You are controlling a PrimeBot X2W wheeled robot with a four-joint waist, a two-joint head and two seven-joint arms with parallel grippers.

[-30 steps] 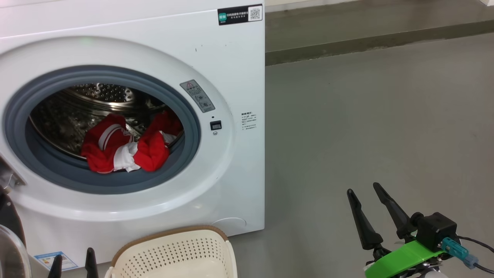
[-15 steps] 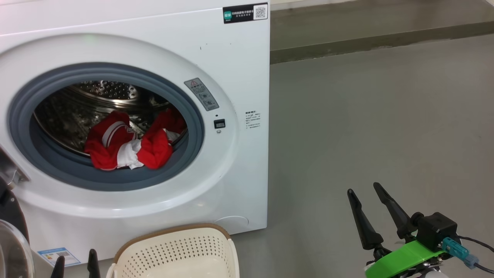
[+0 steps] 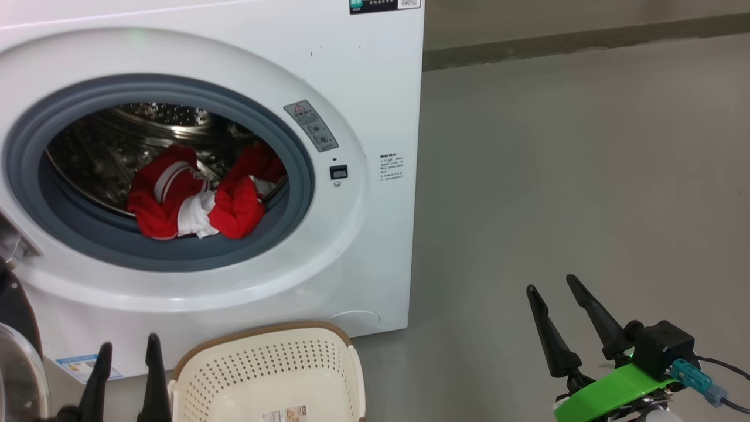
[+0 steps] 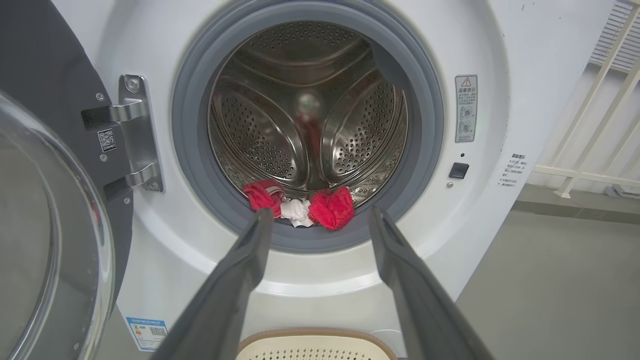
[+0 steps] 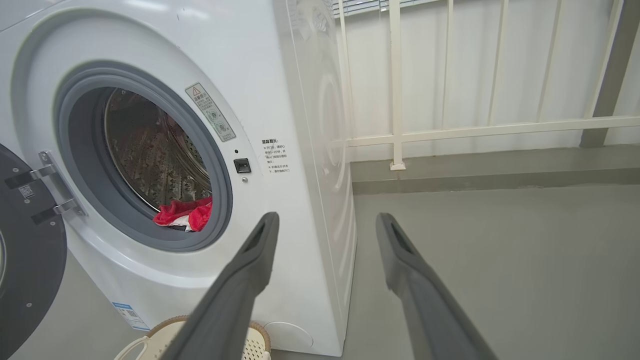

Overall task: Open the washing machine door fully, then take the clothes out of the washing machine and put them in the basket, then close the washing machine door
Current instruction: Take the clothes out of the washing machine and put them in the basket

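Note:
The white washing machine stands with its door swung wide to the left on its hinge; the glass bowl also shows at the head view's lower left. Red and white clothes lie at the front of the steel drum, behind the grey ring, also seen as clothes and clothes. The cream basket sits on the floor right below the drum opening. My left gripper is open beside the basket's left rim, pointing at the drum. My right gripper hangs open and empty over bare floor to the machine's right.
Grey floor stretches to the right of the machine, with a low kerb at the back. A white railing stands behind the machine's right side. The open door takes up the space at the left.
The head camera has shifted, so the machine sits higher and more to the right in the picture. My left gripper's fingers are about as high as before. The right gripper has stayed put.

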